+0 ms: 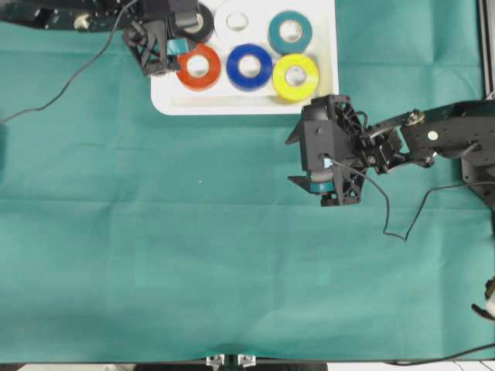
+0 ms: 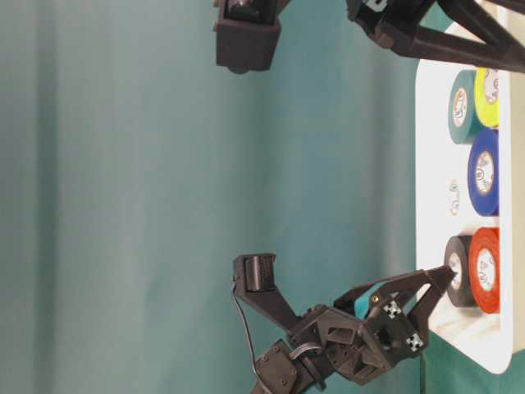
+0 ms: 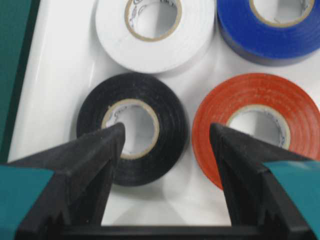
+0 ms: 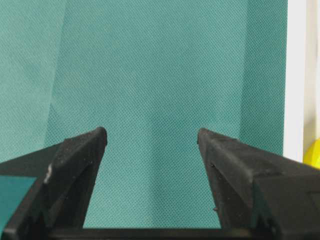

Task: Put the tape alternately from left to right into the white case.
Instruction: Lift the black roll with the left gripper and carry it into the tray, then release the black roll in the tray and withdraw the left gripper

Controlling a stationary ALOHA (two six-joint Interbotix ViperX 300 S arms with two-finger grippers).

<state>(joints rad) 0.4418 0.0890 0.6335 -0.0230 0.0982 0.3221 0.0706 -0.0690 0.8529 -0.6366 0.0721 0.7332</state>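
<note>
Jaws of the right gripper [image 4: 151, 140] stand wide apart over bare green cloth [image 1: 193, 255] on the worktop, just short of the white case [image 1: 325, 97]. Farther off, the left gripper [image 3: 166, 142] hangs with jaws apart, holding nothing, above the black roll [image 3: 165, 120] and red-orange roll [image 3: 260, 97]. White [image 3: 200, 30], blue [image 1: 249, 67], yellow [image 1: 295, 77] and teal [image 1: 290, 31] rolls also lie flat inside the case.

Overhead looks straight down, table-level sideways; both share the white case [image 1: 325, 97], wrist views close.
</note>
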